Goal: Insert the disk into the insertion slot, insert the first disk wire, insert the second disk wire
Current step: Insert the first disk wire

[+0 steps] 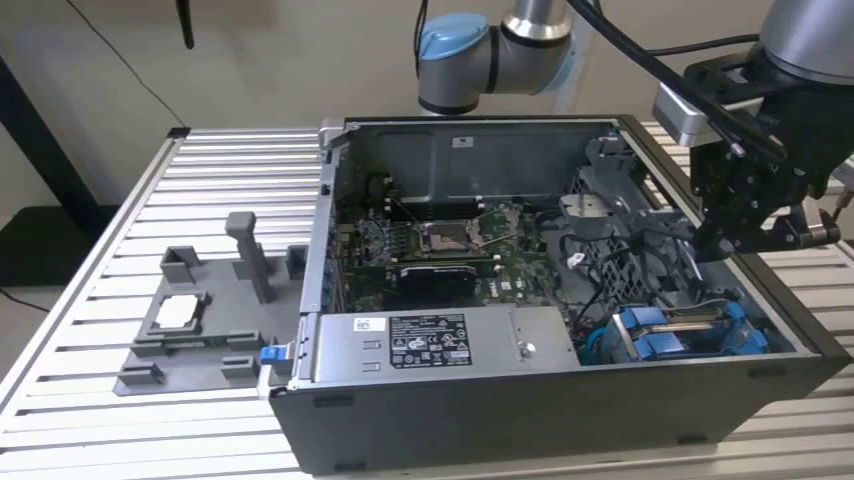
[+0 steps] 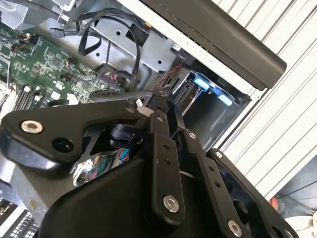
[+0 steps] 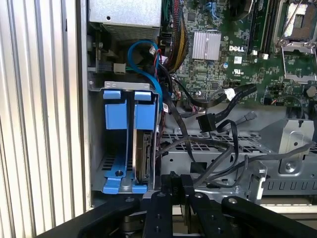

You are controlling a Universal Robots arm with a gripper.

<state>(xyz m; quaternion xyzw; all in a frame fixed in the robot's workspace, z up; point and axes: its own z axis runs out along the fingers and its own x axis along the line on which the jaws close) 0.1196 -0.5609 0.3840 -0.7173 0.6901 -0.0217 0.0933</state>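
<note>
The disk (image 3: 142, 156) stands in the insertion slot (image 3: 113, 109) of the computer case (image 1: 534, 420)

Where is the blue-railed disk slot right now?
The insertion slot sits in the near corner of the computer case, at the exterior view's right, beside the long grey box.
</note>
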